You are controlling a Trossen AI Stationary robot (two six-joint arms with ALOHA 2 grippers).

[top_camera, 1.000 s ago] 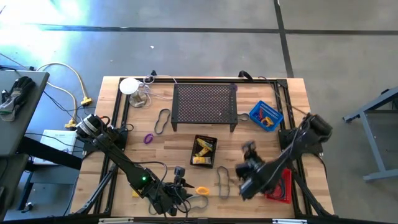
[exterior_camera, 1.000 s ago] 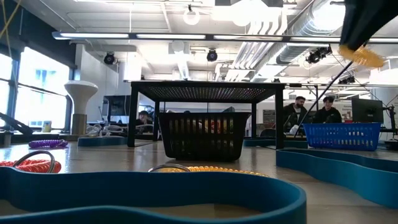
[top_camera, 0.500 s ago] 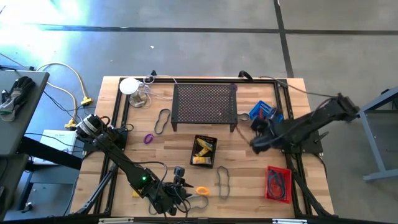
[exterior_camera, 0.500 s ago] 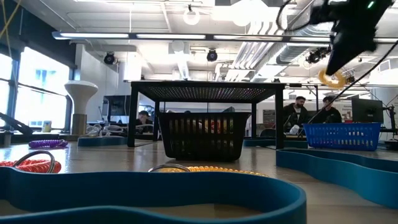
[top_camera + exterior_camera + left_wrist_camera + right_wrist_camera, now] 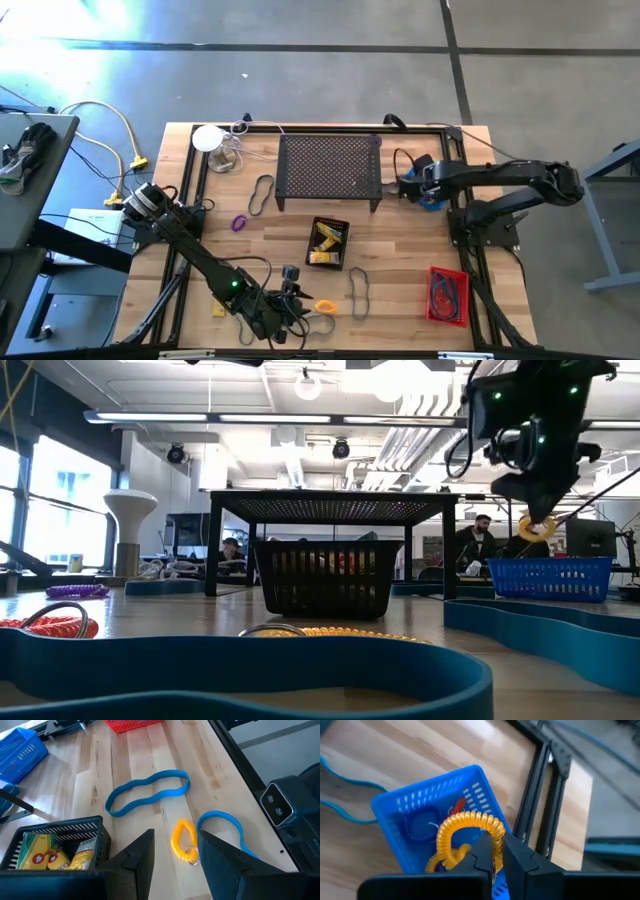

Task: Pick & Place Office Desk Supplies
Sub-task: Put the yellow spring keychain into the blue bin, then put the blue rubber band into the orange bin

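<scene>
right arm has swung across since a second ago: then it hung low by the red basket [image 5: 447,295] at the near right of the tabletop [image 5: 400,250], half a second ago it was midway, and now the right gripper [image 5: 412,181] hangs over the blue basket [image 5: 432,187] at the far right, beside the black perforated stand [image 5: 329,167]. its jaws are pinched nearly closed on a yellow coiled ring [image 5: 465,836], which dangles above the basket's open top, apart from its rim. left gripper [image 5: 175,851] has not moved, low at the near edge, jaws partly open and holding nothing, with another yellow coil [image 5: 183,840] lying on the wood between them, beside two blue band loops [image 5: 148,792].
</scene>
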